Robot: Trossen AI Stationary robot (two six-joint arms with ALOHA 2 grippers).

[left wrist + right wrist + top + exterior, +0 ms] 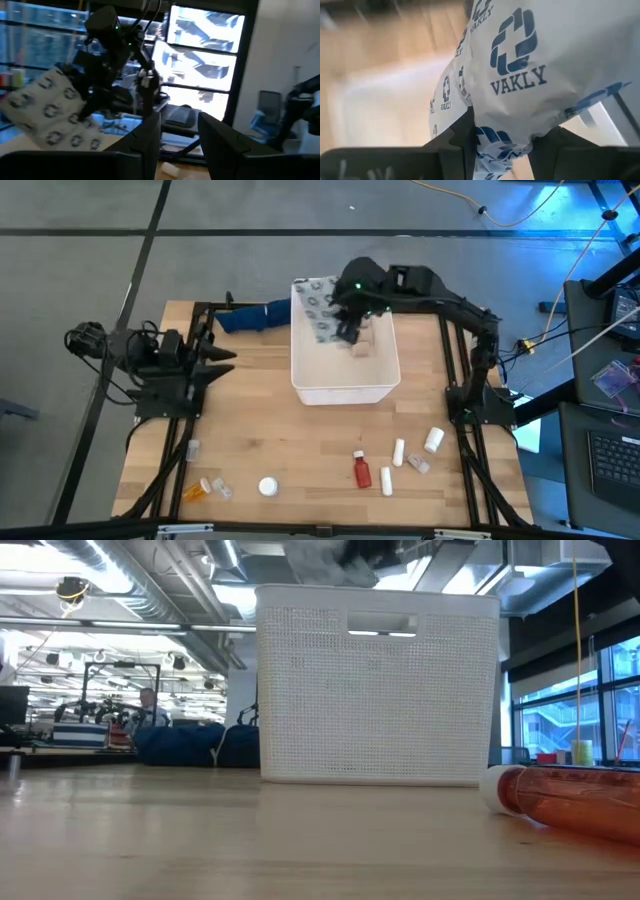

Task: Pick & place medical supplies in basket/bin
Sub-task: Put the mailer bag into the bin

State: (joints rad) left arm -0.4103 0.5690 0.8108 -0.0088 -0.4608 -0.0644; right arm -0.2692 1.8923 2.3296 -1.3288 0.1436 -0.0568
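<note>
Right hand (350, 332) clamped on white printed pouch (322, 308), hanging over bin (345, 392); left hand (228, 360) apart.

Even overhead light on the table (300, 440), bright windows behind; the right wrist view's background is motion-blurred

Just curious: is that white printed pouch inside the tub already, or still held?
Still held: the right gripper pinches the printed pouch, which hangs over the tub.
</note>
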